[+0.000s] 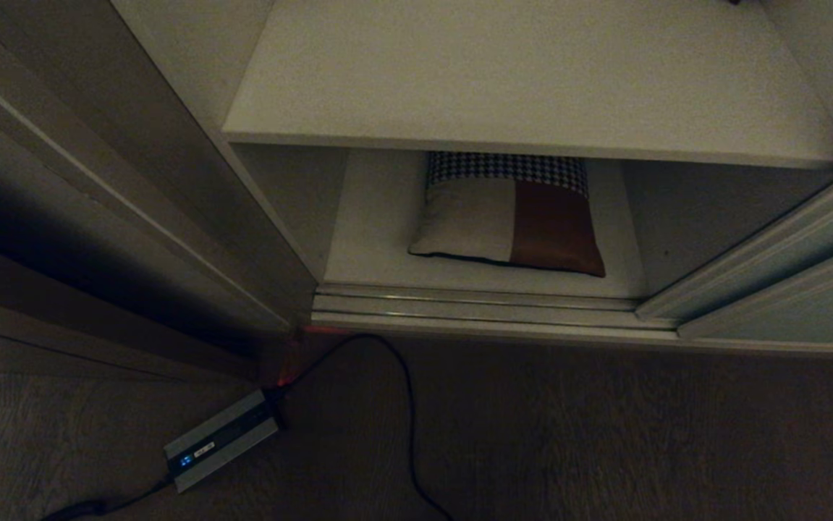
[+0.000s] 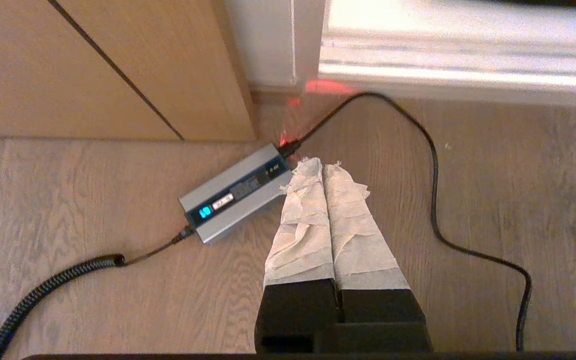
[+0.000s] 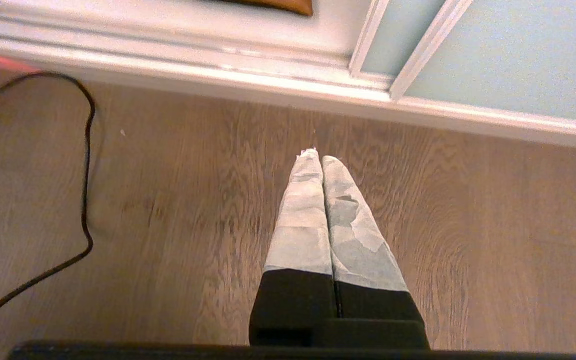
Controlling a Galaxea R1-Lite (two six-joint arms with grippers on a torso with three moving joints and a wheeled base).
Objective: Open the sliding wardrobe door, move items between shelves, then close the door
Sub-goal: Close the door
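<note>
The wardrobe stands open. A square cushion (image 1: 510, 217) with a houndstooth band and beige and rust-brown blocks lies flat on the lowest shelf (image 1: 380, 239). Only its brown corner (image 3: 277, 5) shows in the right wrist view. The shelf above (image 1: 532, 72) is bare where it shows. The sliding wardrobe door (image 1: 807, 304), pale grey-green (image 3: 518, 50), stands at the right of the opening. Neither gripper is in the head view. My left gripper (image 2: 320, 165) hangs shut and empty over the floor, next to a grey box. My right gripper (image 3: 320, 157) hangs shut and empty over the floor before the track.
A grey power box (image 1: 221, 438) with a lit blue display (image 2: 237, 192) lies on the wooden floor at the left. Its black cable (image 1: 405, 405) loops toward the ribbed floor track (image 1: 481, 307). Brown wooden panelling (image 1: 98, 181) borders the left side.
</note>
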